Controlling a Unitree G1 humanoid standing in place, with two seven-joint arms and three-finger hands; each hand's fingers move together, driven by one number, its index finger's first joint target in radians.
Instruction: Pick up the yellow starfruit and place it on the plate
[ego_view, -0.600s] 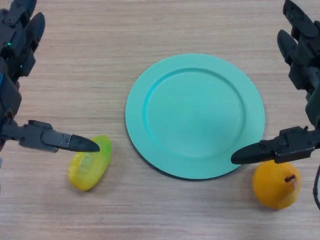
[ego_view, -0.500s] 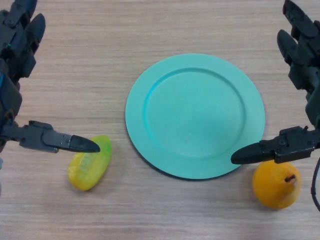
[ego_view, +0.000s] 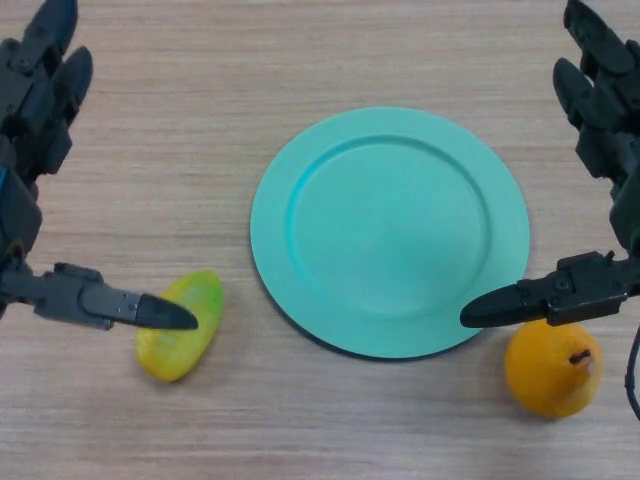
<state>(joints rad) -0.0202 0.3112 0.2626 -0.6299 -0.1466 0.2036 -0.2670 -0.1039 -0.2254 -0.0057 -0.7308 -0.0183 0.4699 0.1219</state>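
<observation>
The yellow starfruit is seen lying on the wooden worktop, directly beneath the thumb of the left hand, whose tip hangs well clear above the fruit. The fingers of this hand are held straight and spread apart, closed on nothing. The teal plate is found well to the right of that hand. The right hand is likewise held apart, its thumb above an orange pear.

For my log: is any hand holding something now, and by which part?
Nothing is held. The left hand reaches its thumb over the starfruit; the right hand is open beside the plate.
</observation>
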